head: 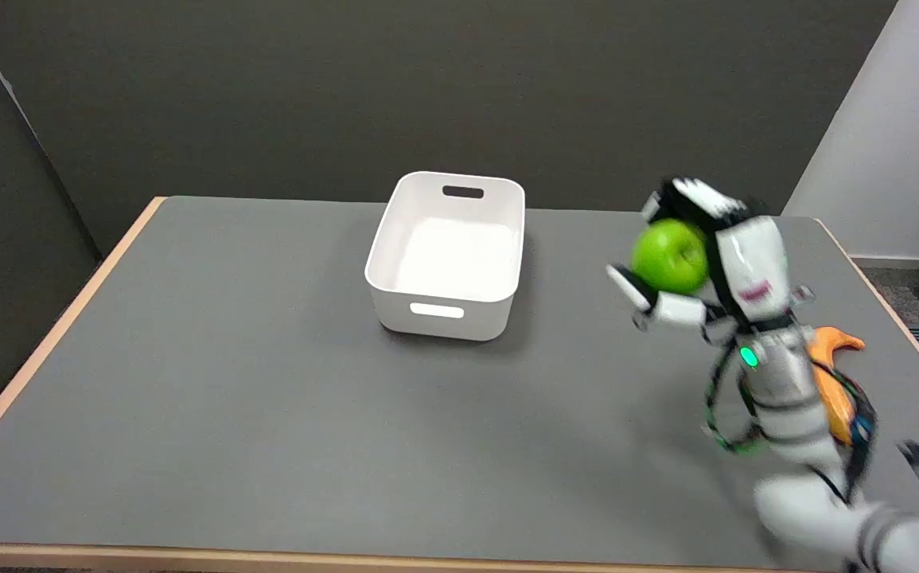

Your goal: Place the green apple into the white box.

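Observation:
My right hand (714, 255) holds the green apple (670, 256) in the air at the right side of the table, its fingers wrapped over the top and under the bottom of the fruit. The hand looks a little blurred. The white box (449, 312) stands open and empty near the table's middle, well to the left of the apple. Its rim has slot handles at the near and far ends.
An orange object (833, 374) lies on the grey table (228, 398) behind my right forearm, partly hidden by it. Black cable loops hang at the lower right. The table's wooden edges run along the left, right and near sides.

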`<state>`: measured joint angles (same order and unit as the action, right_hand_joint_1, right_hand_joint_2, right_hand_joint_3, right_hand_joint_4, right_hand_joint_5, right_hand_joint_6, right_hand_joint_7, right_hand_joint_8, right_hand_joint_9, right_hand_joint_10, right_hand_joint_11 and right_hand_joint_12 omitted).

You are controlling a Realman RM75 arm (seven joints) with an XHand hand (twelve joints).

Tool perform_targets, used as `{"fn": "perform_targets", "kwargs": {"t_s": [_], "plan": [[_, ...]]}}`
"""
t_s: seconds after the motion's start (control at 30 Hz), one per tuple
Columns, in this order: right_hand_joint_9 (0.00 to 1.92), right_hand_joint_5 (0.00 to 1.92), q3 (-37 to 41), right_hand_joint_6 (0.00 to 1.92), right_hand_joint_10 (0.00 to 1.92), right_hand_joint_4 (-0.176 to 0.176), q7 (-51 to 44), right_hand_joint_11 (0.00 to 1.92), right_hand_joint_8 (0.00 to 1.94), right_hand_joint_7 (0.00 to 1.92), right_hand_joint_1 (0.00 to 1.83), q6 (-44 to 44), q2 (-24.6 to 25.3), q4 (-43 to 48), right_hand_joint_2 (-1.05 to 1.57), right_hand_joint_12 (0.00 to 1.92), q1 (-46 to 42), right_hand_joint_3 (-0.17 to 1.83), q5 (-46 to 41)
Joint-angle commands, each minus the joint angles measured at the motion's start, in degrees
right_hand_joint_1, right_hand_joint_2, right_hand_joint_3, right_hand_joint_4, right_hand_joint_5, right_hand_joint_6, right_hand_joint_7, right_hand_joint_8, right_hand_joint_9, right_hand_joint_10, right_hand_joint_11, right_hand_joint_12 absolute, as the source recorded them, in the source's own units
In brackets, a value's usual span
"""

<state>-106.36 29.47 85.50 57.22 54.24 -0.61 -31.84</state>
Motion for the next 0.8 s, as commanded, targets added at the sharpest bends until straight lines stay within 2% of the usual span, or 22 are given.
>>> {"fn": "perform_targets", "kwargs": {"t_s": [0.03,0.13,0.23,0.27,0.37,0.57,0.7,0.8], "plan": [[1.16,0.96,-11.17,1.92,1.92,0.054,0.3,1.12,1.94,0.82,1.1,-23.67,7.93,-12.82,0.68,1.92,36.96,0.9,3.46],[1.14,0.94,-12.24,1.92,1.92,0.054,0.3,1.11,1.94,0.81,1.1,-26.7,9.96,-16.4,0.69,1.92,39.7,0.9,3.41],[1.11,0.9,-12.57,1.92,1.92,0.058,0.3,1.05,1.94,0.8,1.09,-29.98,11.38,-18.01,0.75,1.92,41.05,0.77,3.46],[1.11,0.91,-12.58,1.92,1.92,0.055,0.3,1.06,1.94,0.79,1.1,-31.55,11.85,-18.22,0.7,1.92,41.28,0.86,3.46],[1.07,0.86,-12.7,1.92,1.92,0.049,0.3,1.01,1.94,0.75,1.09,-35.75,12.9,-18.36,0.76,1.92,41.66,0.75,3.46],[1.01,0.84,-17.53,1.92,1.92,0.047,1.35,0.94,1.94,0.72,1.09,-41.14,14.03,-17.43,0.77,1.92,41.99,0.73,4.02],[0.99,0.81,-18.64,1.92,1.92,0.043,6.17,0.93,1.94,0.72,1.09,-43.8,16.09,-15.24,0.78,1.92,40.08,0.73,9.1],[0.98,0.72,-19.06,1.92,1.92,0.025,11.19,0.9,1.94,0.68,0.88,-47.36,17.58,-14.48,0.83,1.92,39.13,1.16,15.13]]}}
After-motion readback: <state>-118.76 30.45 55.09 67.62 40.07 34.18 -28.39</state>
